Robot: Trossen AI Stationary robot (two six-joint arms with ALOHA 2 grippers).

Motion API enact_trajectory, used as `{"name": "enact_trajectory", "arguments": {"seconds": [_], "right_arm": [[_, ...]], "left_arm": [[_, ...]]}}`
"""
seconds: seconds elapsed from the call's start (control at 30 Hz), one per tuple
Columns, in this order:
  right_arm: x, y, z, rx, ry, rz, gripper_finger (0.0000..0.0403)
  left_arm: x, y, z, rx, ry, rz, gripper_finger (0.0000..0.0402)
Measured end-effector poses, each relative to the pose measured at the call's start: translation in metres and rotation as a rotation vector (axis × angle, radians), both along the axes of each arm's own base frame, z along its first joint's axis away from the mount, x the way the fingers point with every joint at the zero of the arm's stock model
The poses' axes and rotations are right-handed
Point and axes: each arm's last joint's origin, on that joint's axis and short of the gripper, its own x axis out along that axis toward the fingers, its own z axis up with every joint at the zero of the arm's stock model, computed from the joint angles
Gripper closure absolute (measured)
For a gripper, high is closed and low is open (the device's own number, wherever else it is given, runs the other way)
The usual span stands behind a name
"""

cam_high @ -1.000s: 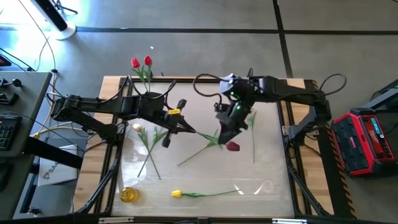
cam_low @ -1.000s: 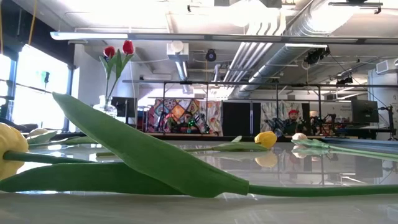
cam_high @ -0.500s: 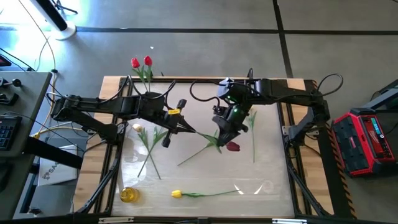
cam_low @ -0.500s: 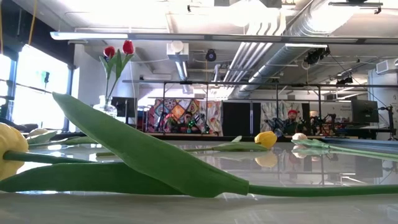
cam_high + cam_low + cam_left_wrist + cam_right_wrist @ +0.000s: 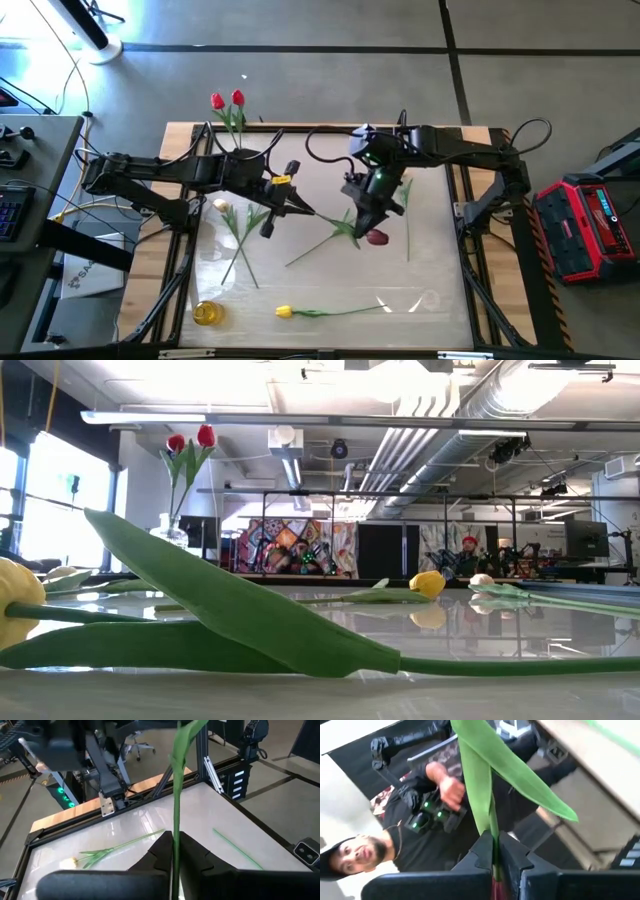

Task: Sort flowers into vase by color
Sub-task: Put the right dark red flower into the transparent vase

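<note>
The right gripper [image 5: 362, 222] hangs over the middle of the worktop [image 5: 440, 270], its jaws clamped on the stem of a maroon tulip [image 5: 375, 237]; in the right wrist view that stem [image 5: 493, 845] runs up between the two dark fingers [image 5: 482, 852] with a broad green leaf [image 5: 520, 775] spreading beyond them, and a person [image 5: 405, 825] in dark clothes shows in the room behind. The maroon head sits just beside the gripper toward the front edge, and the stem runs left to the left gripper's jaws. The left gripper [image 5: 272, 205] is held over the left half of the worktop, jaws clamped on a thin green stem [image 5: 175, 835] that rises straight up between its fingers [image 5: 197, 852] in the left wrist view; the maroon flower head belongs to it. A cream tulip [image 5: 223, 206] lies near the left edge with its stem and leaves running toward the front. A yellow tulip [image 5: 284, 312] lies along the front edge, its stem pointing right. A yellow object [image 5: 207, 313] sits at the front left corner. A loose green stem [image 5: 407, 225] lies toward the right edge. At the back left corner a vase [image 5: 170, 532] holds two red tulips [image 5: 228, 100] upright. In the low view another yellow tulip head [image 5: 427, 584] rests farther back on the worktop.
</note>
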Motion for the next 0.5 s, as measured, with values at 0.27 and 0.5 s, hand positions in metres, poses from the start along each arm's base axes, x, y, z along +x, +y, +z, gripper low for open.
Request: {"name": "enact_trajectory", "arguments": {"seconds": [0.27,0.5], "right_arm": [[-0.004,-0.006,0.001,0.166,0.187,-0.017,0.0401],[-0.02,-0.039,-0.003,0.223,0.378,-0.156,0.0399]], "left_arm": [[0.01,-0.002,-0.01,-0.007,0.034,0.002,0.0334],[0.028,-0.006,-0.026,-0.022,0.065,0.001,0.0304]]}}
